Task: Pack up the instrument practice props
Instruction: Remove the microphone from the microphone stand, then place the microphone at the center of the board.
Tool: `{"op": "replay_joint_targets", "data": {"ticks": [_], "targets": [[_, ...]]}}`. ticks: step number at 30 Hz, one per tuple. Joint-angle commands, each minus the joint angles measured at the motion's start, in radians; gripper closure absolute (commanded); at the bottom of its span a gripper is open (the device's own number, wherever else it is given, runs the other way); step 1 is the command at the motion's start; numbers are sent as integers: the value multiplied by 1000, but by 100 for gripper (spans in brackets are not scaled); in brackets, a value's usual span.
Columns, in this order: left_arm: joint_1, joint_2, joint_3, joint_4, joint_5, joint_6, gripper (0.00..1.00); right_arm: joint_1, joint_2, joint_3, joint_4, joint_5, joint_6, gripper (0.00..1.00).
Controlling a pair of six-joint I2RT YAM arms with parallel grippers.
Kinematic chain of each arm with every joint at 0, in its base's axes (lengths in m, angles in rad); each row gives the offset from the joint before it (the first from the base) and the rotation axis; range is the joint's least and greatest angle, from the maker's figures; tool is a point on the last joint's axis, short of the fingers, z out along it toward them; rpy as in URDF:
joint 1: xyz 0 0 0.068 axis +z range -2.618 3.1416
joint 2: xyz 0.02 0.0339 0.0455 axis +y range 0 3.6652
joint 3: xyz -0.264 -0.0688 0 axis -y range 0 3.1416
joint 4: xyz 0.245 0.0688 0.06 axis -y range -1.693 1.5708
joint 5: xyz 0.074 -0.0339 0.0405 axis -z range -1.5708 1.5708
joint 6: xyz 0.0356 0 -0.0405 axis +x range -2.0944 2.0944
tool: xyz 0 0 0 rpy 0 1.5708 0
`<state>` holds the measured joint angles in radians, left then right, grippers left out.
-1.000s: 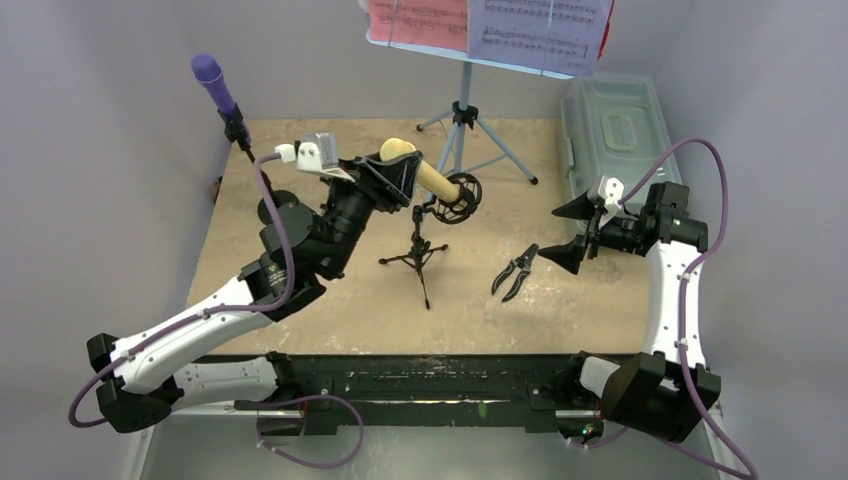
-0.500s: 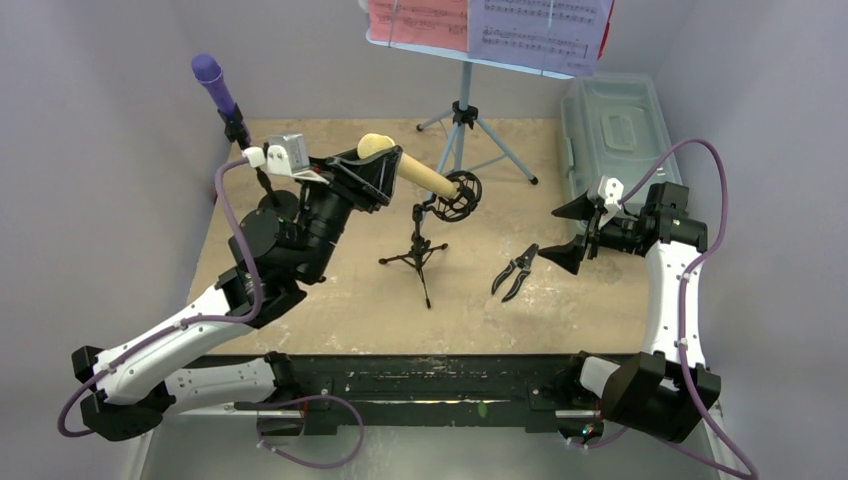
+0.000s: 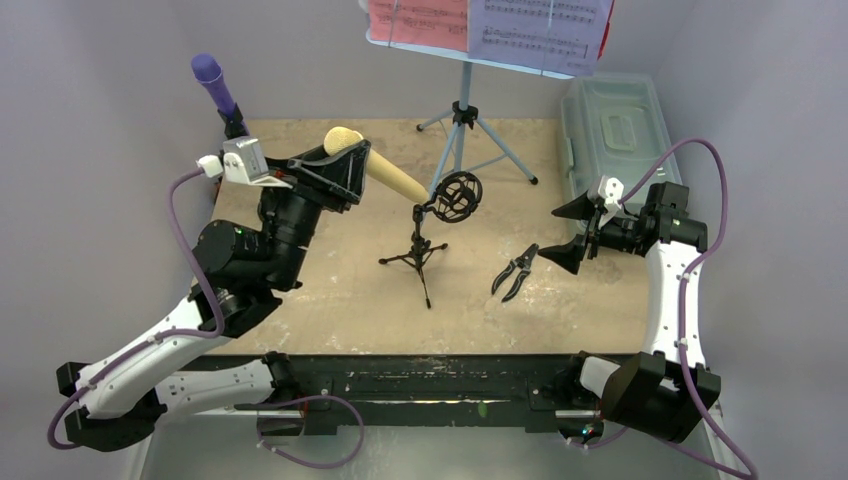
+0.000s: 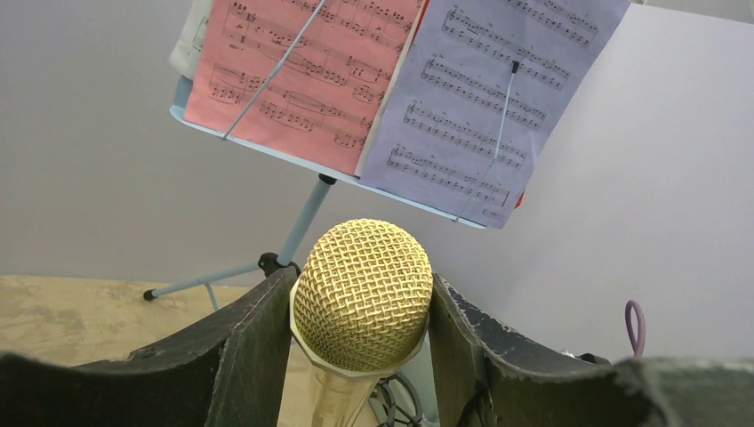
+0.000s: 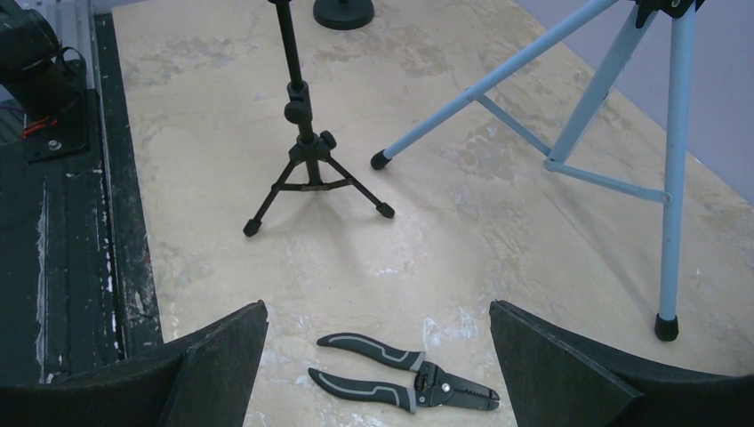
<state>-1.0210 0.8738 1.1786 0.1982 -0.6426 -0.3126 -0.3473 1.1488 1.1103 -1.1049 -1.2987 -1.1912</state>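
Observation:
My left gripper is shut on the cream microphone, just below its mesh head. It holds the microphone tilted in the air, and its tail end lies beside the round clip of the black mic tripod. The purple microphone stands on its pole at the back left. The light-blue music desk on tripod legs holds a red page and a light-purple page. My right gripper is open and empty above the table.
Black pliers lie on the table below my right gripper, and also show in the right wrist view. A translucent grey-green box stands at the back right. The pole's round base sits at the far left.
My left arm has drawn back to the left, pulling the cream microphone out through the tripod's round clip. The right arm has not moved.

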Motion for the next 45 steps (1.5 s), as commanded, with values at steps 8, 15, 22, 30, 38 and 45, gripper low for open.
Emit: {"op": "replay_joint_targets", "data": {"ticks": [8, 15, 22, 30, 38, 45], "targets": [[6, -45, 14, -14, 0, 64, 100, -3, -18, -6, 22, -7, 19, 1], [6, -110, 8, -174, 67, 60, 100, -3, -17, -9, 28, -6, 23, 1], [6, -170, -30, -292, 266, 44, 100, -4, -14, -12, 34, -8, 28, 1], [6, -218, -181, -224, 485, -6, 100, -3, -14, -27, 56, -5, 38, 1], [6, -223, -388, 11, 666, -6, 100, -4, -17, -56, 67, -3, 12, 1], [6, -188, -567, 311, 769, -52, 100, -4, -17, -81, 57, -20, -34, 1]]}}
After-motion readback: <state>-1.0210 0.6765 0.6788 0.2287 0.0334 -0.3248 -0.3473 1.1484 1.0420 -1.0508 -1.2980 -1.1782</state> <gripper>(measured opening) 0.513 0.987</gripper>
